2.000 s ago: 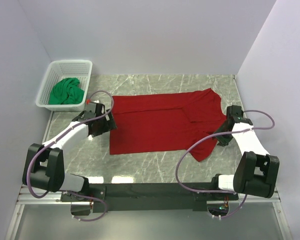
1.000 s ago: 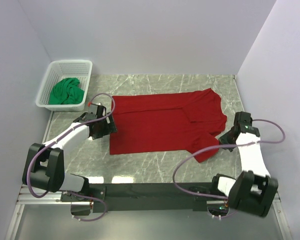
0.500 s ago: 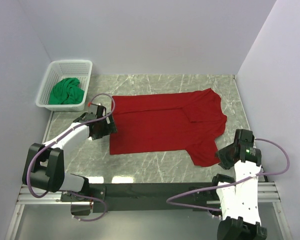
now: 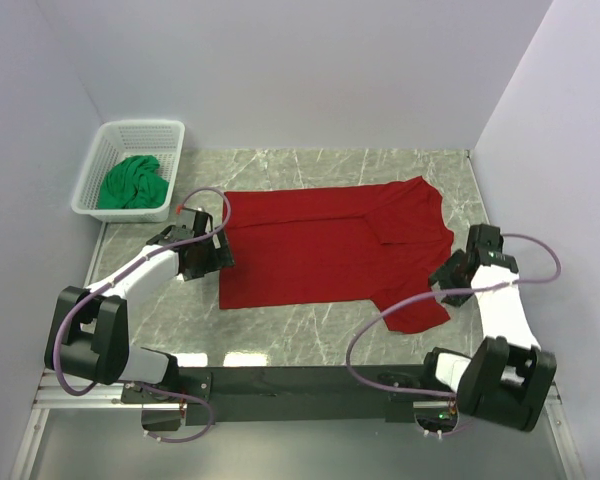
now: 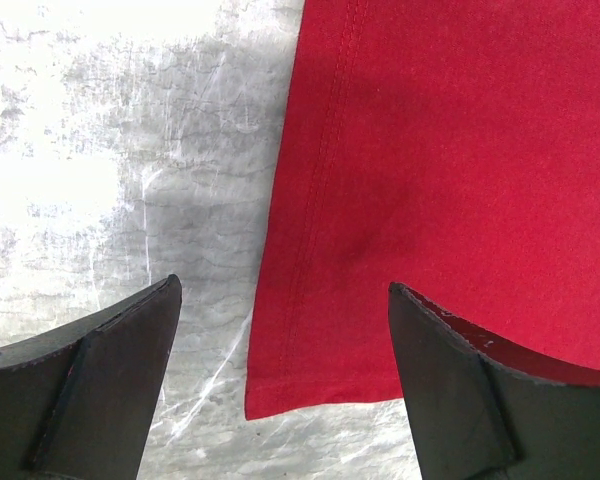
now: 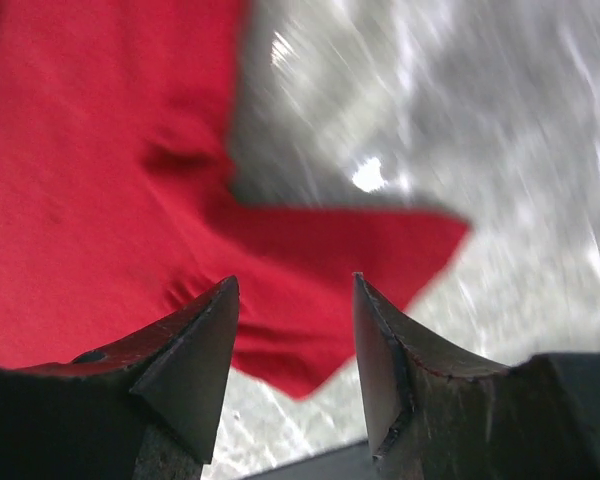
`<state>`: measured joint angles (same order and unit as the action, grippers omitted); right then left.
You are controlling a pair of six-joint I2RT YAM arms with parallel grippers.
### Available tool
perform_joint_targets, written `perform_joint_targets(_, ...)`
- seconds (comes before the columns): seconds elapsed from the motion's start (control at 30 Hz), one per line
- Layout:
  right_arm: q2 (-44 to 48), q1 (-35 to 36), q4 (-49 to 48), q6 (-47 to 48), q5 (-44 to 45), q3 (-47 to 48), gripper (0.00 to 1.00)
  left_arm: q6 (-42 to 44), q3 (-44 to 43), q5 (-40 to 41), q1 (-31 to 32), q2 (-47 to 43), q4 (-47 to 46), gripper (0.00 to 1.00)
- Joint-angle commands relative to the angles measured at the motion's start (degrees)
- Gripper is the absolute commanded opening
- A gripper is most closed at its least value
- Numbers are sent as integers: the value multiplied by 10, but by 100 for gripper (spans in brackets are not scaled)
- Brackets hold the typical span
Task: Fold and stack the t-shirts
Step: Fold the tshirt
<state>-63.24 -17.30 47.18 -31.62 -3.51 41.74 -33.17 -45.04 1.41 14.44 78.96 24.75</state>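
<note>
The red t-shirt (image 4: pixel 320 255) lies spread flat on the marble table, neck to the right, with its far sleeve folded over the chest. Its near sleeve (image 4: pixel 415 312) points toward the front right. The green t-shirt (image 4: pixel 132 183) is bunched up in the white basket (image 4: pixel 140 128). My left gripper (image 4: pixel 220 256) hangs open over the shirt's hem at the left; in the left wrist view the hem corner (image 5: pixel 270 385) lies between the left gripper's (image 5: pixel 283 285) jaws. My right gripper (image 4: pixel 443 278) is open just above the near sleeve (image 6: pixel 380 245), the right gripper (image 6: pixel 295 278) holding nothing.
The basket stands at the back left corner, against the left wall. Walls close in the table on the left, back and right. Bare marble (image 4: pixel 310 330) shows in front of the shirt and behind it (image 4: pixel 310 165).
The right gripper has opened and let go of the near sleeve, which now lies flat. The right arm swung toward the front and back up beside the sleeve. The left arm is still.
</note>
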Motion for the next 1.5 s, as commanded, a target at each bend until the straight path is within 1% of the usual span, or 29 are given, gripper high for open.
perform_joint_targets(0.0,-33,-3,-82,60,-20,35,57,8,-3,5,2,-1,-4,89)
perform_joint_targets(0.13,-64,-3,-111,53,-61,40,57,9,-3,9,2,-1,-4,89)
perform_joint_targets(0.23,-99,-3,-118,54,-85,41,55,8,-2,7,2,-4,-4,89)
perform_joint_targets(0.27,-101,-4,-123,55,-92,38,53,8,-1,7,2,-4,-6,89)
perform_joint_targets(0.33,-103,-3,-123,53,-91,34,44,7,-1,8,2,-6,-6,89)
perform_joint_targets(0.37,-103,-3,-119,52,-90,29,33,7,-1,7,2,-6,-5,89)
perform_joint_targets(0.43,-100,-3,-110,41,-81,24,21,7,-2,7,2,-7,-6,89)
perform_joint_targets(0.47,-97,-4,-92,36,-72,22,10,7,-1,6,2,-7,-6,89)
perform_joint_targets(0.53,-88,-5,-64,11,-27,21,0,7,-2,6,2,-8,-7,89)
perform_joint_targets(0.6,-78,-5,-18,-17,19,19,0,8,-3,5,2,-7,-8,89)
perform_joint_targets(0.67,-59,-8,19,-34,34,12,0,8,-5,4,2,-6,-8,89)
perform_joint_targets(0.7,-52,-10,31,-48,61,9,0,8,-5,3,2,-6,-7,89)
perform_joint_targets(0.83,-6,-24,58,-70,88,-17,0,8,-5,2,2,-6,-4,89)
perform_joint_targets(0.9,6,-30,60,-85,83,-29,4,9,-5,0,2,-6,-4,89)
perform_joint_targets(0.93,14,-32,59,-90,72,-33,13,9,-5,0,2,-6,-4,89)
perform_joint_targets(1.0,20,-33,55,-101,58,-48,23,9,-4,-1,2,-5,-2,89)
perform_joint_targets(1.03,24,-34,49,-103,55,-53,30,8,-4,-2,2,-6,1,89)
perform_joint_targets(1.1,28,-34,28,-99,65,-47,40,8,-3,-6,2,-5,6,90)
perform_joint_targets(1.13,30,-34,17,-93,62,-40,48,8,-3,-9,2,-5,8,90)
perform_joint_targets(1.23,14,-34,-11,-80,59,-14,59,5,1,-18,2,-8,17,90)
perform_joint_targets(1.37,-4,-45,-42,-71,65,-3,60,0,6,-40,2,-3,23,89)
perform_joint_targets(1.47,-14,-58,-59,-71,60,-3,58,-7,8,-56,8,7,27,86)
